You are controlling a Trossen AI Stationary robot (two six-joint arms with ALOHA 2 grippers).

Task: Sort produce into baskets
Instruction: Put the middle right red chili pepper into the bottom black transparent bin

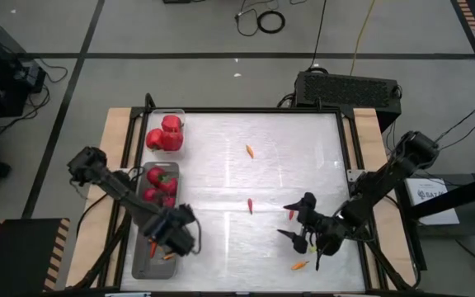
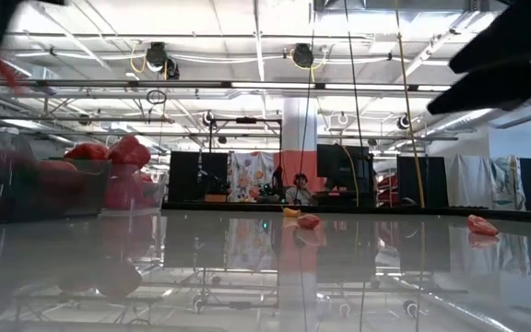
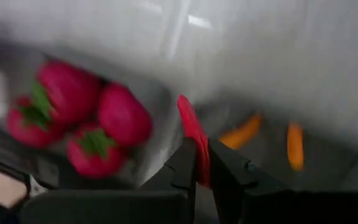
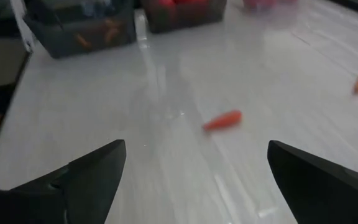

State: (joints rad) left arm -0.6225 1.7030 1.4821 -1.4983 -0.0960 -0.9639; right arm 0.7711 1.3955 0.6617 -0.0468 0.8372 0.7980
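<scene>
Between left gripper (image 3: 202,167) fingers sat a pinched red chili (image 3: 193,137), basket (image 1: 141,262) beneath; right gripper (image 4: 194,163) waited, spread wide.

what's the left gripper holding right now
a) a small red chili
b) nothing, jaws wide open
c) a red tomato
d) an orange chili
a: in the left wrist view the left gripper is shut on a small red chili, above the near bin that already holds orange chilies.
</scene>
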